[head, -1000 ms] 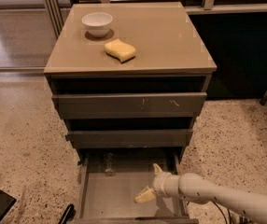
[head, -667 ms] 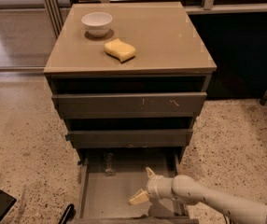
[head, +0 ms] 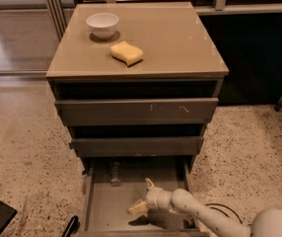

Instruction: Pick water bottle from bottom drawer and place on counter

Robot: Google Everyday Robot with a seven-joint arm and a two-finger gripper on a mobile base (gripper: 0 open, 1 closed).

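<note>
From where I stand, the bottom drawer (head: pixel 97 209) is pulled out, with bare grey floor between its side walls. The tool (head: pixel 143 195) hangs low over the front right part of it, its two fingers spread apart with nothing between them. The water bottle (head: pixel 114 172) sits toward the back left of that drawer, just under the drawer above and apart from the tool. The two upper drawers (head: pixel 136 111) jut out slightly over the back of the open one. On the glossy tan tabletop (head: pixel 180 43), a white bowl (head: pixel 102 24) and a yellow sponge (head: pixel 126 53) keep to the left. Speckled floor (head: pixel 249 142) surrounds the cabinet.
</note>
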